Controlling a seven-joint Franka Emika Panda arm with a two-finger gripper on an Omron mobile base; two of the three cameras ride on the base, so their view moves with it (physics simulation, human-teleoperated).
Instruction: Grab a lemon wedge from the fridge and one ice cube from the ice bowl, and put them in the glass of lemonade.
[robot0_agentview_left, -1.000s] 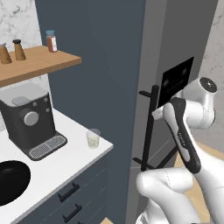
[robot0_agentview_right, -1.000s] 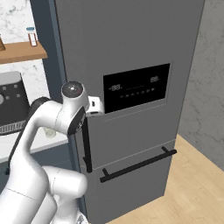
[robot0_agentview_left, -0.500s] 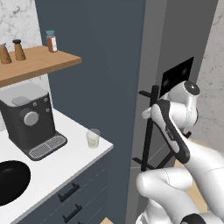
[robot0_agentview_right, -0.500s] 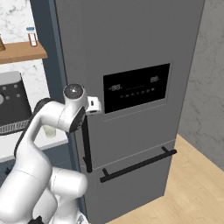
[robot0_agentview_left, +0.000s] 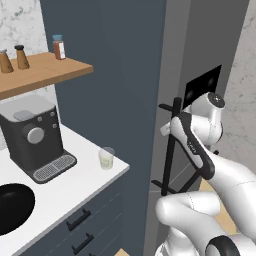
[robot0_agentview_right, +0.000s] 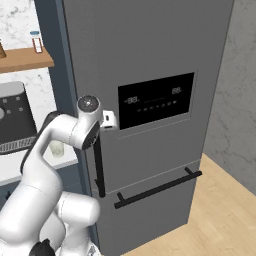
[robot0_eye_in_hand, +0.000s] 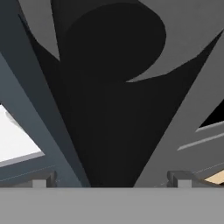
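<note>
Jaws released, straddling the fridge (robot0_agentview_right: 150, 55) door's vertical handle (robot0_agentview_right: 99, 170) at centre of frame; handle's long axis upright, lying directly ahead between them.

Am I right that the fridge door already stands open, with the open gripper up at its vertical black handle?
Not quite: the fridge door is shut, as the right base view shows. The rest holds: the open gripper is at the vertical black handle.
</note>
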